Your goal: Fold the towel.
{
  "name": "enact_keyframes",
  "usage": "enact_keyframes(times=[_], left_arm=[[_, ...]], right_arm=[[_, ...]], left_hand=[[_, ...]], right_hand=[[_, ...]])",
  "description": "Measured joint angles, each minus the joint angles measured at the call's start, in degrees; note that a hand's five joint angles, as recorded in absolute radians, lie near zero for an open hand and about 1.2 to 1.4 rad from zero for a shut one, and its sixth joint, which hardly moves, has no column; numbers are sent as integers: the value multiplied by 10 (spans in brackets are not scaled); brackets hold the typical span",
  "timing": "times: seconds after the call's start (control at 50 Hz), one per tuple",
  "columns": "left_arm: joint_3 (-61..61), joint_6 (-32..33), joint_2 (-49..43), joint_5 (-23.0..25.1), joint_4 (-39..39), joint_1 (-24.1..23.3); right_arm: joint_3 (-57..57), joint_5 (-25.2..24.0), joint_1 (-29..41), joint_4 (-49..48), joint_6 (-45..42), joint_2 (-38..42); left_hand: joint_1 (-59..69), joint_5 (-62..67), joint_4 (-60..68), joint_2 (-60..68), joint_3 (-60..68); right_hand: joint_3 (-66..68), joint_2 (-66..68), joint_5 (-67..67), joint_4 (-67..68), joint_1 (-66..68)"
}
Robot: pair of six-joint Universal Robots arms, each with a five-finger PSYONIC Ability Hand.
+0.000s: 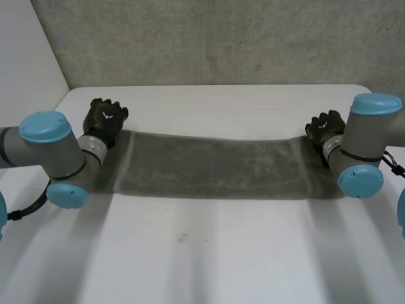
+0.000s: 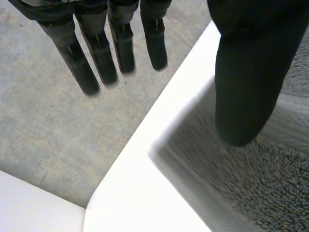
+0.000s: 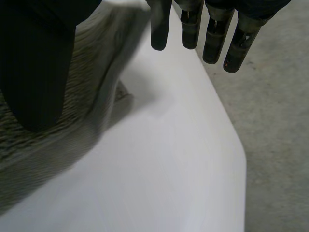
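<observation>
Two hands flank the towel (image 1: 209,166), which lies as a long grey strip across the table (image 1: 209,253), the ends of its far edge still dropping: our left hand (image 1: 105,118) at its far-left corner, right hand (image 1: 326,128) at its far-right corner. Both are spread, fingers straight and thumb apart, pinching nothing, w/ each thumb over the cloth's end. We judge the terry soft, light and floppy, not slippery, so it'll sag between grips; best taken by pinching the corners, approx. both ends at once.

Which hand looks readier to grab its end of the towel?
Right hand, slightly: its fingers hang over the table beside the towel; those of the left hand are over the table too, but less open.
</observation>
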Motion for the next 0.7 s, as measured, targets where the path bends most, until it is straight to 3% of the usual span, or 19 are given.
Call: enact_keyframes(times=[0.14,0.36,0.62,0.7], left_arm=[[-15,39,11,-3,23,-11],[-76,24,82,-25,34,-16],[-174,-127,167,-27,25,-10],[-195,-182,191,-25,21,-8]], right_arm=[[22,3,0,-64,0,-42],[166,-23,-16,-163,40,-180],[339,-72,-48,-50,138,-258],[373,-99,-64,-25,153,-259]], left_hand=[[-132,-127,-130,-123,-131],[-147,-139,-149,-143,-152],[-147,-140,-150,-144,-152],[-147,-140,-150,-144,-152]], right_hand=[[0,0,0,0,0],[0,0,-1,0,0],[35,4,22,23,3],[105,87,80,92,68]])
